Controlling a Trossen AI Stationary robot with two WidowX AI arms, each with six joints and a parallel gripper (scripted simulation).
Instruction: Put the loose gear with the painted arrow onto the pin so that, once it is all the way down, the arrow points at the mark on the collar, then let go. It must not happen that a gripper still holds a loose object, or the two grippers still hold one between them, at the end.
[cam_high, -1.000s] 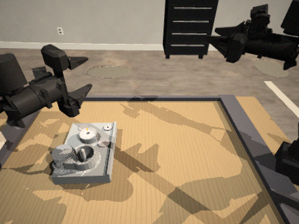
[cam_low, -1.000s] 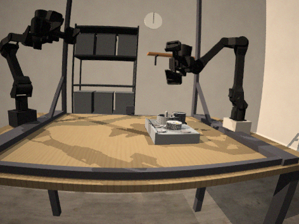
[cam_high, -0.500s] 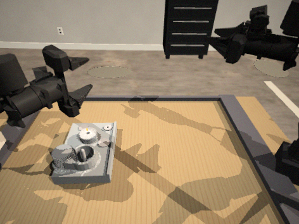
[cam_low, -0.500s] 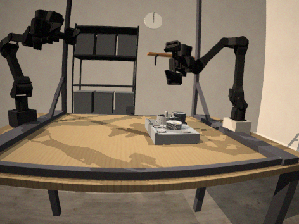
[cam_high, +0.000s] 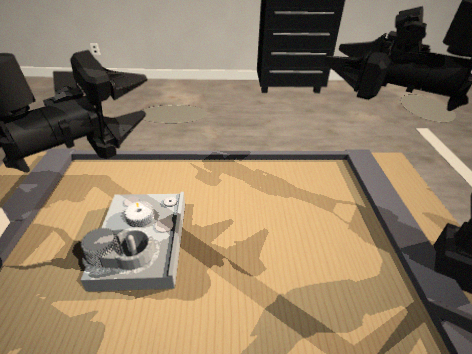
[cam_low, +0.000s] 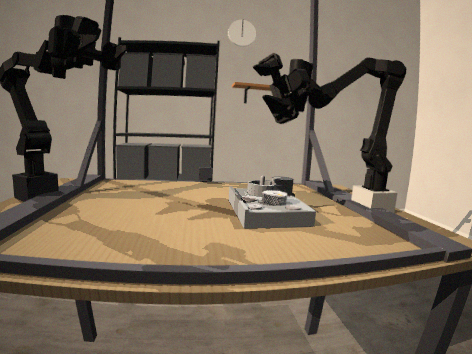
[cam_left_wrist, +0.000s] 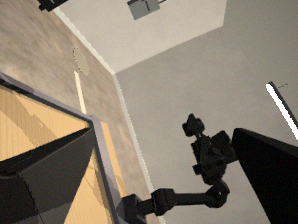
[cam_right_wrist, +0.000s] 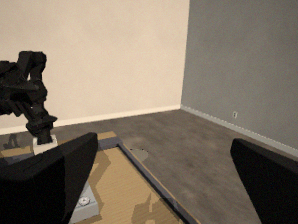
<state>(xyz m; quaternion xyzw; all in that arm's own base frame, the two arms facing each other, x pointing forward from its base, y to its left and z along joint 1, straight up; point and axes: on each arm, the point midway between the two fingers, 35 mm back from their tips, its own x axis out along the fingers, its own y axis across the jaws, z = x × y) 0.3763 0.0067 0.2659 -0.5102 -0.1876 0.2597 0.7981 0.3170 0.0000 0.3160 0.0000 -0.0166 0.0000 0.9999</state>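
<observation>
With both pairs of jaws spread, we judge pickup pending: left gripper (cam_high: 145, 96) (cam_low: 261, 82) (cam_left_wrist: 164, 130) (cam_right_wrist: 12, 102) must descend to the arrow gear (cam_high: 139, 215) (cam_low: 274, 199) beside the collar (cam_high: 136, 260) (cam_low: 256, 189).

No lettering, brand or number can be read. One sign noted: a small orange-yellow mark, seen on the upper face of the white gear (cam_high: 139, 215) (cam_low: 274, 199) on the grey block (cam_high: 129, 284) (cam_low: 280, 219); its shape cannot be made out.
</observation>
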